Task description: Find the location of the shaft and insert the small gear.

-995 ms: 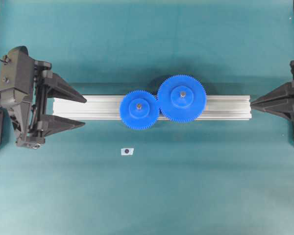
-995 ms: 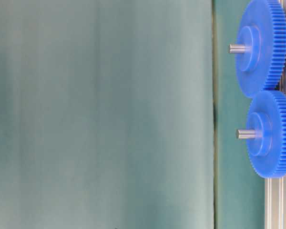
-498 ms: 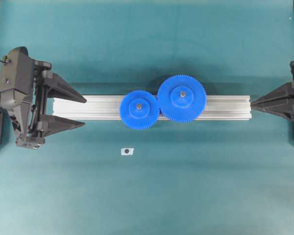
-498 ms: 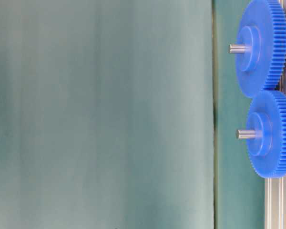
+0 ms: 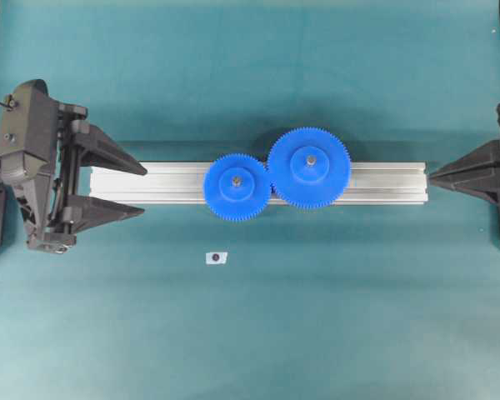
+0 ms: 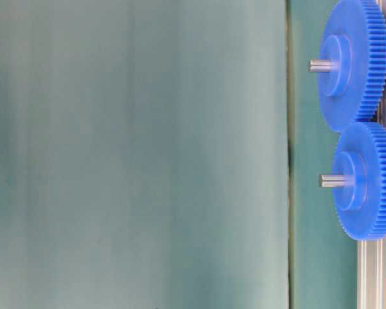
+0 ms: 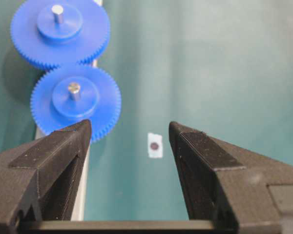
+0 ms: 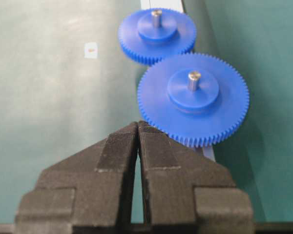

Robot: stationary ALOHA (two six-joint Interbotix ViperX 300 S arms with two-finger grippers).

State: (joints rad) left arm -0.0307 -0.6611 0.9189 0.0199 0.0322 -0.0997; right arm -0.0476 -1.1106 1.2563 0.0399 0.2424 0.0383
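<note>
The small gear (image 5: 237, 187) is bright blue and sits on the aluminium rail (image 5: 150, 183), its teeth meshed with the larger blue gear (image 5: 309, 167). The shaft (image 5: 237, 178) pokes up through its hub as a grey pin, also seen as the shaft (image 7: 74, 90) from the left wrist and the shaft (image 8: 156, 18) from the right wrist. My left gripper (image 5: 144, 190) is open and empty at the rail's left end. My right gripper (image 5: 430, 176) is shut on nothing at the rail's right end, its tips (image 8: 138, 123) well clear of the larger gear (image 8: 193, 100).
A small white sticker with a black dot (image 5: 217, 257) lies on the green mat in front of the rail, seen between my left fingers as the sticker (image 7: 155, 145). In the table-level view both gears stand at the right edge, the small gear (image 6: 367, 180) lower.
My right gripper has stayed where it was. The gears, the rail and the left gripper have not moved.
</note>
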